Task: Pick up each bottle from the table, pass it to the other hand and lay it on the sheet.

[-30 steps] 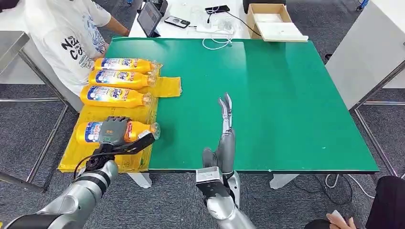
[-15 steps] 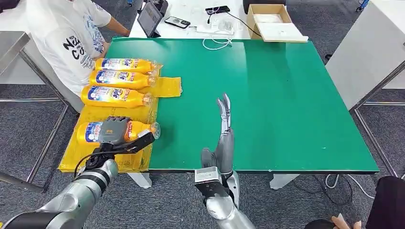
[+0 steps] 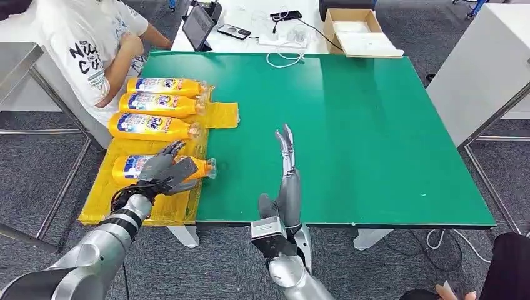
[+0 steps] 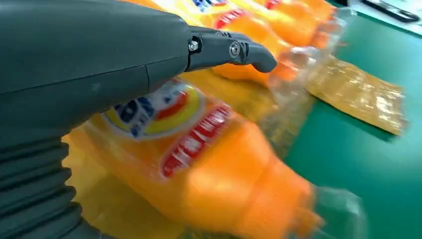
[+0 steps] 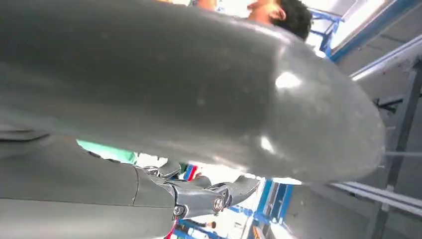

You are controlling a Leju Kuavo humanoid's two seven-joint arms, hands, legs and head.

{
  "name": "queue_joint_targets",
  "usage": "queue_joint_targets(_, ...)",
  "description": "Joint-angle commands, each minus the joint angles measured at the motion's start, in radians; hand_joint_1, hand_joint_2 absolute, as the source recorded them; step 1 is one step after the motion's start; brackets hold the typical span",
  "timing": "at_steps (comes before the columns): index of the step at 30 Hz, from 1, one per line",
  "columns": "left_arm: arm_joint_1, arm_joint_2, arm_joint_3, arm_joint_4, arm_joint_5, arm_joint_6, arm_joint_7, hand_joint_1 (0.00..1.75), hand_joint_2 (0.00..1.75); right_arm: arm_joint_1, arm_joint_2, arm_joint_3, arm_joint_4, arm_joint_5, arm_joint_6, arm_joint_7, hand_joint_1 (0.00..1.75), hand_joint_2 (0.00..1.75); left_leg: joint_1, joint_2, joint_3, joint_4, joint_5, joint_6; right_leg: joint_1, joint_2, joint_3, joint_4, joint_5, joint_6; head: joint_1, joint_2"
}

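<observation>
Four orange bottles with blue-and-white labels lie on a yellow sheet (image 3: 100, 206) along the left edge of the green table (image 3: 375, 137). Three bottles (image 3: 156, 105) lie side by side at the back. The nearest bottle (image 3: 201, 167) lies on the sheet under my left hand (image 3: 164, 172), whose fingers are spread just above it and grip nothing. In the left wrist view that bottle (image 4: 199, 164) lies below my dark fingers (image 4: 234, 50). My right hand (image 3: 287, 169) stands on edge over the table's front, fingers straight and empty.
A person in a white T-shirt (image 3: 87, 44) sits at the far left beside the sheet. A tablet (image 3: 199, 24), a phone (image 3: 234, 31), cables (image 3: 284, 53) and a cardboard box (image 3: 356, 28) lie beyond the table. A white cabinet (image 3: 487, 69) stands at the right.
My left hand has let go of the nearest bottle and spread its fingers; the bottle stays lying on the sheet. My right hand has drifted slightly left.
</observation>
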State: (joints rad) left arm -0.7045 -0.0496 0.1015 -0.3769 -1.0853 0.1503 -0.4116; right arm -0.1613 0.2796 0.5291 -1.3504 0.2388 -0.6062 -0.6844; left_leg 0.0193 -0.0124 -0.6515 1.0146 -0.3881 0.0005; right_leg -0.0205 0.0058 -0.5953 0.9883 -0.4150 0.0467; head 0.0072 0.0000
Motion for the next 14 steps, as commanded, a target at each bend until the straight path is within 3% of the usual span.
queue_joint_targets(1,0.000,-0.025,0.029,0.077,0.007,-0.010,0.019,0.00,0.00,-0.041,-0.012,-0.031,0.083,-0.009,0.010,0.001,0.00,0.00,0.000,0.002,0.002,-0.001,0.000,0.001,0.000,0.001,0.002,-0.001,0.001,-0.001,0.000,0.000)
queue_joint_targets(5,0.003,-0.024,0.054,0.079,0.058,-0.079,0.004,0.00,0.00,-0.042,-0.010,-0.039,0.095,-0.009,0.014,-0.002,0.00,0.00,0.000,0.003,0.004,-0.001,0.000,0.001,0.001,0.001,0.003,-0.002,0.001,-0.002,0.000,0.000)
queue_joint_targets(14,0.003,-0.024,0.054,0.079,0.058,-0.079,0.004,0.00,0.00,-0.042,-0.010,-0.039,0.095,-0.009,0.014,-0.002,0.00,0.00,0.000,0.003,0.004,-0.001,0.000,0.000,0.000,0.001,0.004,-0.001,0.001,-0.001,0.000,0.000)
